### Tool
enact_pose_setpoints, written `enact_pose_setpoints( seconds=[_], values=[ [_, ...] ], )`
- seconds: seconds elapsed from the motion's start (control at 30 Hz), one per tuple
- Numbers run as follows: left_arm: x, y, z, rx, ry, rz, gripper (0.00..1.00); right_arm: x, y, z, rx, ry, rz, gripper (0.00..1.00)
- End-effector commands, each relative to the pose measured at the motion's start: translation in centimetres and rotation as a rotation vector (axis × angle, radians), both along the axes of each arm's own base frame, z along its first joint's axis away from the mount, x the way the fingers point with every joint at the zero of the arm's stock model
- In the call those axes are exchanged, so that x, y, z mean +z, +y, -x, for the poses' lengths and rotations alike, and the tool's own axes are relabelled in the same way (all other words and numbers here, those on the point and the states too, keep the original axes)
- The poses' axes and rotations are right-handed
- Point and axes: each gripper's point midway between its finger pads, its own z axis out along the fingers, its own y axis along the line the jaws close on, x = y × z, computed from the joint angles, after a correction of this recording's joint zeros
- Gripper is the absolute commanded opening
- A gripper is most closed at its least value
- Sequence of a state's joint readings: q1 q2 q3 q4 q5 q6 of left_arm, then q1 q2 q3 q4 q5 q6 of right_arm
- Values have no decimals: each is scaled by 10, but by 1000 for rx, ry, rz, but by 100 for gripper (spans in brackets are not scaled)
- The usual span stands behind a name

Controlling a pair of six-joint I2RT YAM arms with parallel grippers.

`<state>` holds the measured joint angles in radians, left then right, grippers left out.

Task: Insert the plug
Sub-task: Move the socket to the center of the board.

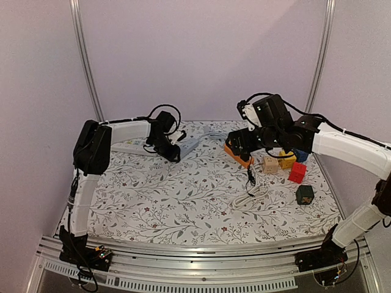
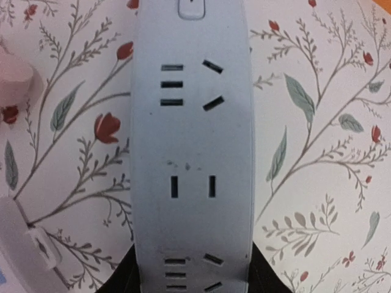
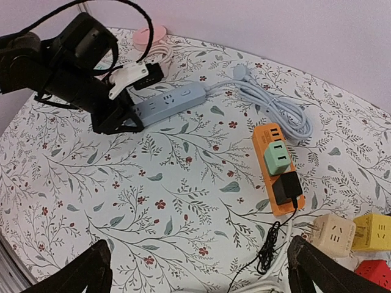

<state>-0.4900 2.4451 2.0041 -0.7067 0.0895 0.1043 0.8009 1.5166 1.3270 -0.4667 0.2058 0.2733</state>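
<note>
Power strip (image 2: pixel 192 152) is lying clamped in the left end effector (image 3: pixel 129 117) while the right end effector (image 3: pixel 200 256) is hovering open.

We log the left arm (image 1: pixel 91 146) and right arm (image 1: pixel 348 146): white link shells, black joint housings, thin black cables (image 1: pixel 166 106) looping over wrists.

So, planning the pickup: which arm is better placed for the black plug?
Right. The right gripper hangs open by the black plug in the orange strip; the left gripper holds the blue strip.
</note>
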Motion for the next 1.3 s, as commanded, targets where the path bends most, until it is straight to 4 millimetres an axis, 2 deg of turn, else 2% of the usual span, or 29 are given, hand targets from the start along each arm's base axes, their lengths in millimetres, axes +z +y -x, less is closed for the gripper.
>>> enact_pose_setpoints(
  seconds=[0.0,0.2,0.43,0.53,0.6,0.73,0.93,1.0,1.07,1.1,1.2,1.27],
  values=[
    [-11,40,80,-55,193,-87,0,9,-40,0,-76,-27,41,99],
    [-1,80,134,-101,244,-135,0,20,-48,7,-64,-51,45,99],
    [-11,119,244,-411,439,-187,0,29,-51,14,-42,-67,35,99],
    [-12,132,277,-562,446,-223,0,37,-66,11,-123,-98,39,99],
    [-14,136,292,-640,439,-235,0,40,-77,10,-189,-105,29,99],
    [-17,128,307,-749,410,-225,0,45,-96,16,-265,-124,4,99],
    [-21,93,304,-856,341,-234,0,45,-114,28,-306,-103,-3,99],
    [-25,82,300,-895,310,-269,0,40,-129,30,-363,-81,29,99],
    [-28,72,295,-926,276,-301,0,26,-155,31,-461,-2,39,99],
    [-30,67,292,-934,267,-314,3,17,-168,31,-517,60,16,99],
    [-27,58,287,-936,255,-316,30,-21,-200,33,-611,239,-27,99],
    [-22,57,286,-941,244,-314,46,-42,-225,35,-665,296,18,99]
  ],
)
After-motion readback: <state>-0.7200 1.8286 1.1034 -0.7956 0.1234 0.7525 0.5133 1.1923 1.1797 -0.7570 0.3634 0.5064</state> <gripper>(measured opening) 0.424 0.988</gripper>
